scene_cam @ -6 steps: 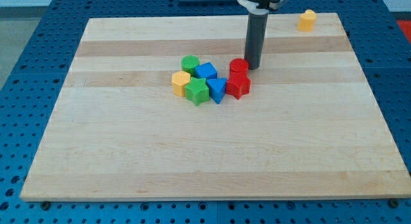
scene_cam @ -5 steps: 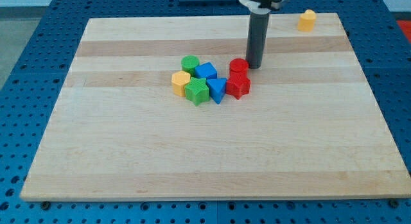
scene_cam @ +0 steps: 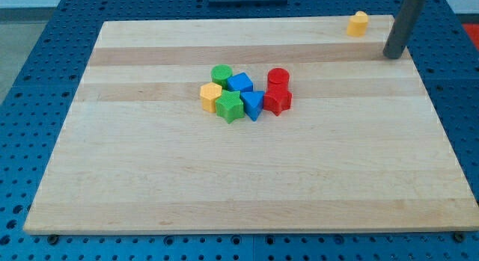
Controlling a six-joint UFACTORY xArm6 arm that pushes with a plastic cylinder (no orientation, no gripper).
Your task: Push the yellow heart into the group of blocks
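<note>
Alone top-right, small yellow heart (scene_cam: pixel 358 23).

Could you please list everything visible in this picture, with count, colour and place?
Yellow heart: 1, yellow, the view's top right, alone.
Green cylinder: 1, group's top left.
Blue cube: 1, group's top middle.
Red cylinder: 1, group's top right.
Red block: 1, group's right.
Blue block: 1, group's bottom middle.
Green block: 1, group's bottom.
Yellow block: 1, group's left.
Board: 1, wooden.
My tip: 1, dark, right of and below the heart.
</note>
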